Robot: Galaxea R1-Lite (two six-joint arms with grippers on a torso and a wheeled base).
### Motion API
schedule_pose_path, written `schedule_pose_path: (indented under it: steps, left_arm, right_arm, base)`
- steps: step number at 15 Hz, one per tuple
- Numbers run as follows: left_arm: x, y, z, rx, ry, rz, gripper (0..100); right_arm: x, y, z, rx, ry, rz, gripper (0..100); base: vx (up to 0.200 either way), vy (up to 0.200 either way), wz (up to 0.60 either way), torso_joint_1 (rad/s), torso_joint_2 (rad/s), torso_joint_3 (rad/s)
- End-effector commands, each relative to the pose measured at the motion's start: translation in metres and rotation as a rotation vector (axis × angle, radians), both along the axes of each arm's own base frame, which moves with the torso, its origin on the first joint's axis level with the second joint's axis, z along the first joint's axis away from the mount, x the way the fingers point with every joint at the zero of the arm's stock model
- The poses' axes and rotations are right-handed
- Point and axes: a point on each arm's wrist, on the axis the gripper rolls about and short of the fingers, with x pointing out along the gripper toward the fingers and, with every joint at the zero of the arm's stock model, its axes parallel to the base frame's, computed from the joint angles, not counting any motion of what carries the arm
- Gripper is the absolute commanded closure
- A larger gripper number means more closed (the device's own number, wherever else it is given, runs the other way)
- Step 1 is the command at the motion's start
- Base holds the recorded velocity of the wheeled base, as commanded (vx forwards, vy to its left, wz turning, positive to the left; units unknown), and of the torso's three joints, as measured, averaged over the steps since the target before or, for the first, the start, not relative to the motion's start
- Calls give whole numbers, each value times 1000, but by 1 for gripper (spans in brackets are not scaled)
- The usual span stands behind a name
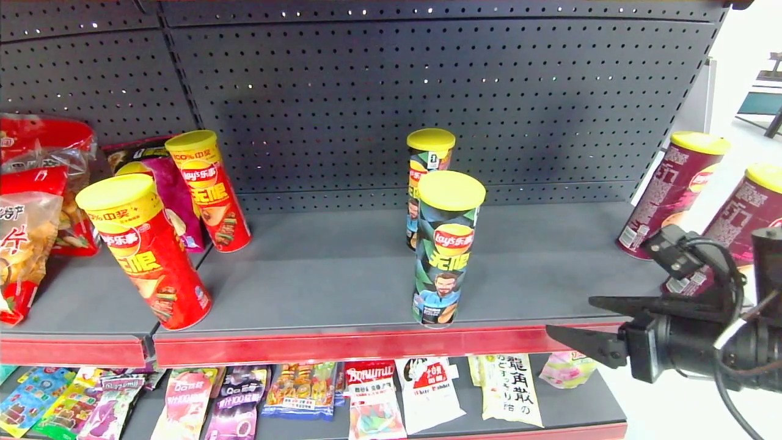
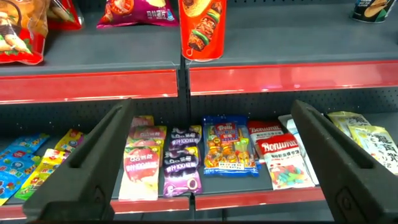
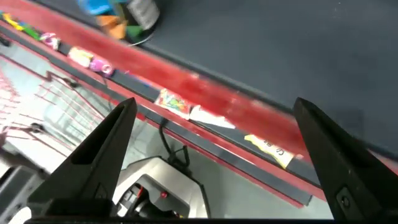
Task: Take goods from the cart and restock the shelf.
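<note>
Two gaping, empty: left pincer (image 2: 211, 104) | right pincer (image 1: 568, 315) right of green can (image 1: 446, 250), apart

Retail shop, grey pegboard shelving (image 1: 342, 269), red edge strips (image 1: 342, 345), crisp canisters (image 1: 448, 244) on upper tier, snack packets (image 2: 227, 146) ranked beyond the jaws of the left gripper (image 2: 211, 104).

At the far left, red snack bags (image 1: 43, 183) are leaning against one another, and a magenta bag (image 1: 178, 205) is standing just beside them. Lower down, colourful candy packets (image 1: 299, 391) are lying flat in a row. A white pouch (image 1: 431, 394) and a cream packet (image 1: 513, 391) are lying side by side to their right. A pale pink packet (image 1: 565, 368) is lying just beyond.
</note>
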Motion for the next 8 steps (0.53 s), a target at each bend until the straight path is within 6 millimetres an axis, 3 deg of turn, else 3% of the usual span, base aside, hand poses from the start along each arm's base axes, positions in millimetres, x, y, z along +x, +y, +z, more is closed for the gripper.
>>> schedule_pose_path:
  steps: [1,4,8]
  left_arm:
    - [0,0,0,0,2,0,0]
    - [0,0,0,0,2,0,0]
    - [0,0,0,0,2,0,0]
  right_arm:
    - [29,19,-16,-29,84,-3,0]
    - [44,40,-21,-46,106,-29,0]
    - [58,50,-27,-57,109,-29,0]
  base:
    - [0,0,0,0,0,0]
    - [0,0,0,0,0,0]
    - [0,0,0,0,0,0]
